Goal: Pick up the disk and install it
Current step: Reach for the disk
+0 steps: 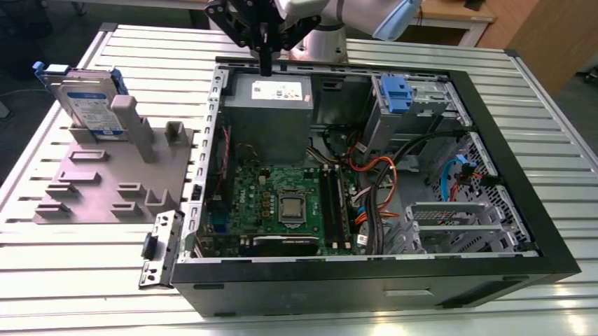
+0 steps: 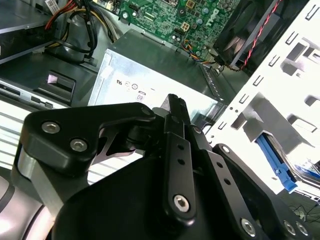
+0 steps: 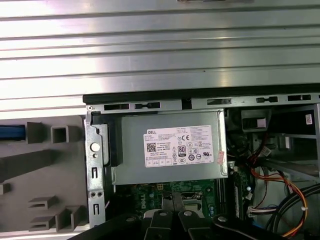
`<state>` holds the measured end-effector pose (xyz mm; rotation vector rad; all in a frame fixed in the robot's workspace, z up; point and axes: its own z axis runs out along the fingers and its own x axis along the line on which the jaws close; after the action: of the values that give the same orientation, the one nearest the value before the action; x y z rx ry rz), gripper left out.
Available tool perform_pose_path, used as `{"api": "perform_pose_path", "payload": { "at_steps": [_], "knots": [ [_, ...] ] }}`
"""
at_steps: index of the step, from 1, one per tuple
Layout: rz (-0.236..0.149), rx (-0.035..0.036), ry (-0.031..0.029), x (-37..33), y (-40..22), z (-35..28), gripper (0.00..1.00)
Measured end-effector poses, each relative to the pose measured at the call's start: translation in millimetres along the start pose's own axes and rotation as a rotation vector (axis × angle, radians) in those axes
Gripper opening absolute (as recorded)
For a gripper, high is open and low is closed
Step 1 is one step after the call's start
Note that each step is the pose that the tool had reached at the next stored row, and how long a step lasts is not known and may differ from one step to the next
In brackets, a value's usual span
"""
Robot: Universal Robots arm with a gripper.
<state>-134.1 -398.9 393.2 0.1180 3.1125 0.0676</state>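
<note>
Flat rectangular silver metal disk with a white-and-blue label, framed by a blue plastic carrier bracket. Stands upright on its edge, slotted into a grey plastic holder fixture, label face towards the camera in the exterior view. Blue bracket ends stick out at the top corners. A grey post of the fixture overlaps its lower corner. Fixture lies on the slatted metal table, on the exterior view's left of the open black computer case. The disk is outside the case, not installed.
</note>
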Motion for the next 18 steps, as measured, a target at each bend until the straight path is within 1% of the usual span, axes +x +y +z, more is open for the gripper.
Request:
{"api": "perform_pose_path", "payload": {
  "at_steps": [6,13,18],
  "knots": [
    [0.000,0.0000,0.0000,3.1,-0.2,-0.1,0.11],
    [0.000,0.0000,0.0000,4.1,-0.3,-0.1,0.11],
    [0.000,0.0000,0.0000,6.4,-0.5,-0.2,0.11]
  ]
}}
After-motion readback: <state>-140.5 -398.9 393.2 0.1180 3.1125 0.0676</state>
